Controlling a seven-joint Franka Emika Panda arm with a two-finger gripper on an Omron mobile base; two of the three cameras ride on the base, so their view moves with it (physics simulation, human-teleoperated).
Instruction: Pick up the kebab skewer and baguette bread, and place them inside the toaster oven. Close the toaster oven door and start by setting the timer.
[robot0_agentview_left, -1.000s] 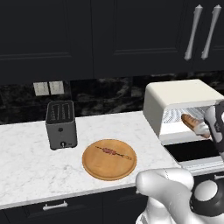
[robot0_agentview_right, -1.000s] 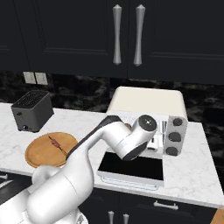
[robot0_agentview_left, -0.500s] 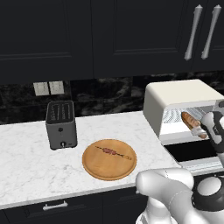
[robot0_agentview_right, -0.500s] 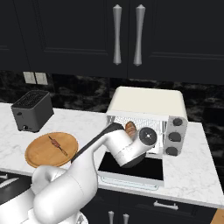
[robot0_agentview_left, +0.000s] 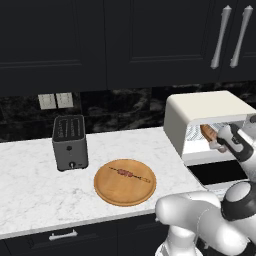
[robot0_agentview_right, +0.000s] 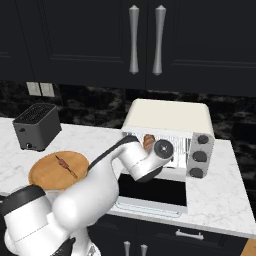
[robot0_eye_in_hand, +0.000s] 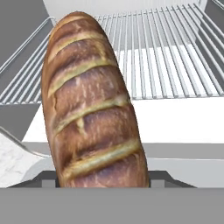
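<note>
Golden-brown oblong baguette bread (robot0_eye_in_hand: 92, 105) clamped in my gripper (robot0_agentview_left: 222, 142) at the cream-white toaster oven (robot0_agentview_right: 167, 116) mouth; I should lower it flat onto the wire rack (robot0_eye_in_hand: 175, 57) inside.

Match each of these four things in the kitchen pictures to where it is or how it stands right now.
Things:
1. thin kebab skewer with dark meat chunks
2. golden-brown baguette bread loaf
3. cream-white toaster oven's glass door
4. dark grey slot toaster

States:
A. folded down open
B. on the round wooden plate
C. at the oven's mouth, over the wire rack
D. on the marble counter, below the wall sockets

Pairs: 1-B, 2-C, 3-A, 4-D
</note>
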